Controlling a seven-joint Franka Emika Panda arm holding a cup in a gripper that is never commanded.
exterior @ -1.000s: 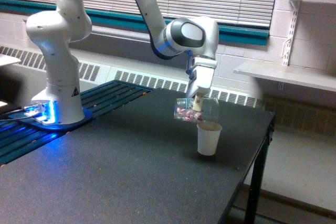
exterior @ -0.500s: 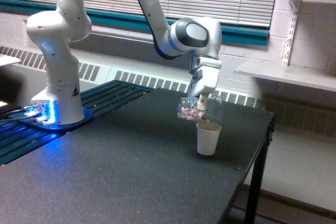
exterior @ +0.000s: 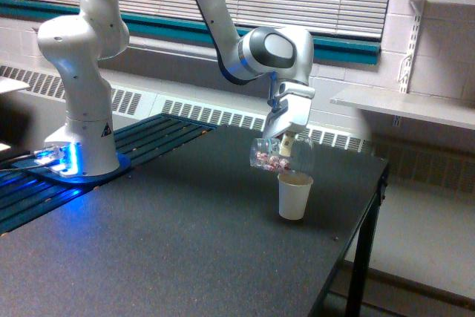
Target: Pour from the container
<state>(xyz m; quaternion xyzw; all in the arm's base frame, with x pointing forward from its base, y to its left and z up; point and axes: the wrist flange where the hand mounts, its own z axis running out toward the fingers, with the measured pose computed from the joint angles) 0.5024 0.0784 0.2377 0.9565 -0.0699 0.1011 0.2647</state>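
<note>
Container (exterior: 280,155): clear plastic cup, held tipped well over toward its side, just right of frame centre. Small pink and reddish-brown bits show through the wall, bunched in the part toward the exterior view's left. It hangs directly above the white paper cup (exterior: 295,196), very close to its rim; whether the two touch cannot be told at this resolution.

White paper cup: upright on the dark table (exterior: 171,250), toward the table's right side. Opaque wall; the interior looks brownish at the rim, but the contents are probably not readable from this angle.

Gripper (exterior: 283,143): comes down from the white wrist in the upper centre of the frame and is pinching the container across its body; a pale fingertip shows against the clear wall.

Arm base (exterior: 82,146): stands at mid-left on a blue-lit plate, beside dark slats. Window blinds fill the upper background; a grey shelf (exterior: 404,105) sits at the right edge.

Versus half a second ago: nearly the same pose. The container sits a touch lower and slightly more toward the left, with the bits in much the same place. Versus one second ago: wrist and container have shifted right and the tilt has steepened. Paper cup unmoved throughout.
</note>
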